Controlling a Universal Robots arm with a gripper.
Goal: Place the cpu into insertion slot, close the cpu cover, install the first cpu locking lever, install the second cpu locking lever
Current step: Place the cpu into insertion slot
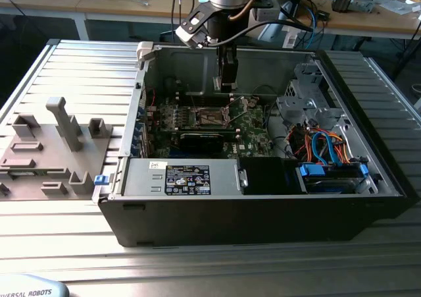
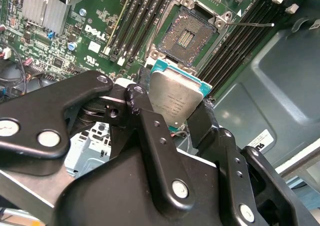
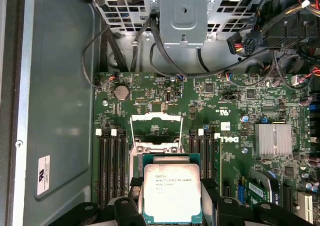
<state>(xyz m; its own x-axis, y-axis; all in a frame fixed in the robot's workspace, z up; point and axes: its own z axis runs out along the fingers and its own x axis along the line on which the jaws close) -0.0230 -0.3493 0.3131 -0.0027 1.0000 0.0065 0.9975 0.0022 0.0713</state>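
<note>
My gripper [image 1: 227, 81] hangs inside the open computer case [image 1: 263, 211], a little above the green motherboard [image 1: 250, 134]. It is shut on the cpu [image 3: 171, 193], whose silver-grey top shows between the black fingers [image 3: 214, 198] in both wrist views. The cpu [image 2: 176, 96] is held tilted, in the air, short of the insertion slot [image 2: 189, 35], which lies bare with its pin field exposed. The cpu cover [image 3: 155, 119] stands raised open at the slot's far side. A thin locking lever [image 2: 255, 24] sticks out beside the slot, unlatched.
Rows of memory slots [image 3: 111, 158] flank the socket on both sides. A finned heatsink [image 3: 273, 139] and a drive cage with cables [image 3: 184, 15] sit nearby. The case walls [image 1: 141, 99] close in the work area. A grey fixture plate [image 1: 46, 152] lies at the exterior view's left.
</note>
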